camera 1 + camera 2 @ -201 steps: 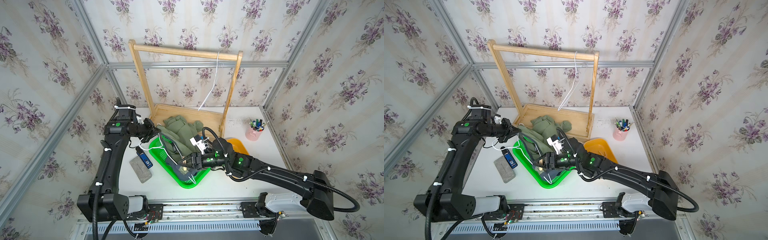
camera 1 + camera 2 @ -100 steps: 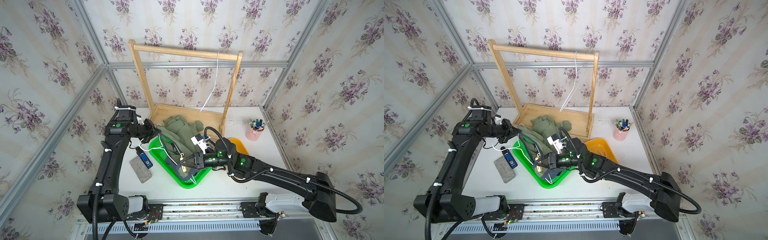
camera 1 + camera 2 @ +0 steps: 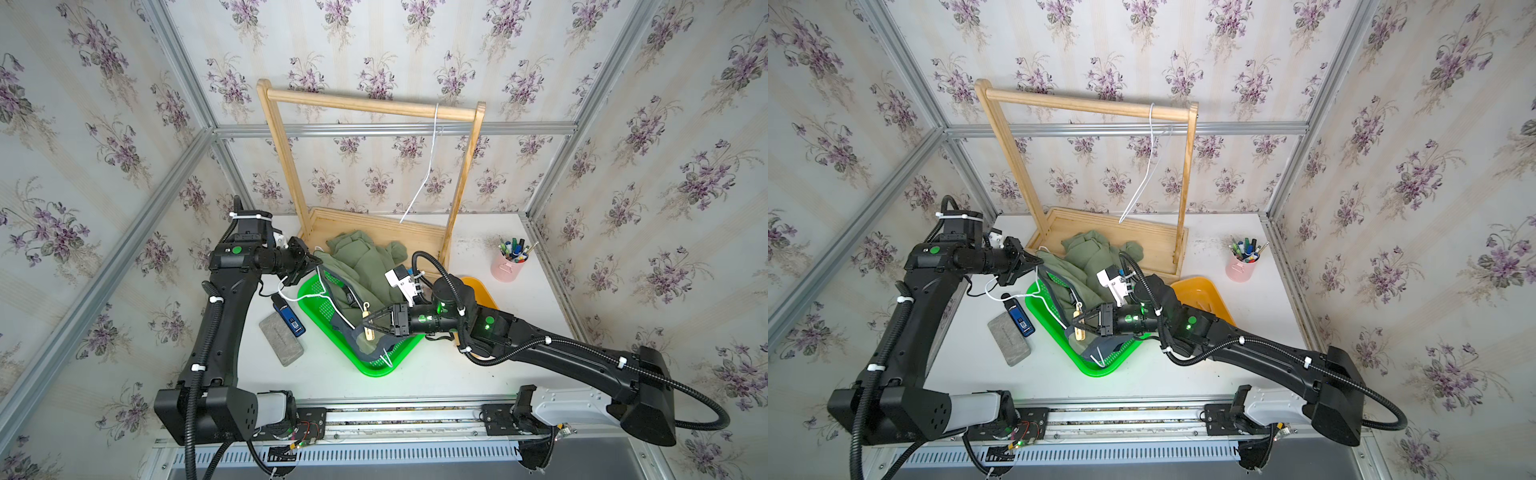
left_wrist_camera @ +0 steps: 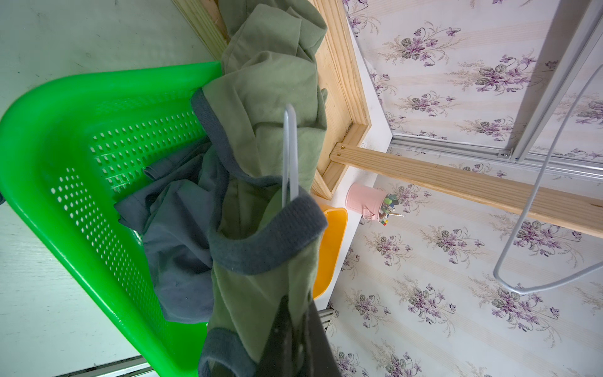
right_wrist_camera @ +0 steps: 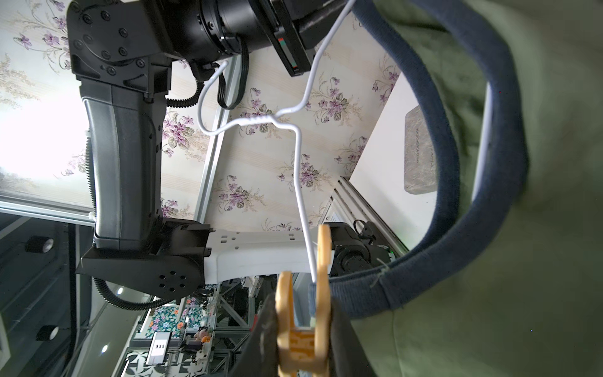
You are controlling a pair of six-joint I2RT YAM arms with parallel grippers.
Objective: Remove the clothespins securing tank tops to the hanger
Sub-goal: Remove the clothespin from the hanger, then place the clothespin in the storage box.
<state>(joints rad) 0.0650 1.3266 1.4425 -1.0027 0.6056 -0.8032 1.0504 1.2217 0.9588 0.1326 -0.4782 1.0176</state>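
Clothespin (image 5: 301,326): tan wood, held above the green basket (image 3: 374,369), its prongs on either side of the white hanger (image 5: 300,163) wire and the dark trim of the green top (image 3: 361,266).
Right tool (image 3: 365,323): I see it clamped on the clothespin, one finger pressing each leg.
Left tool (image 3: 313,262): fingers together, pinching the green top at the hanger's other end.
Green top: draped from the wooden rack (image 3: 374,106) base down into the basket.
Navy top (image 4: 176,235): crumpled in the basket, partly under the green top.

High frontal stereo pair, close wrist views
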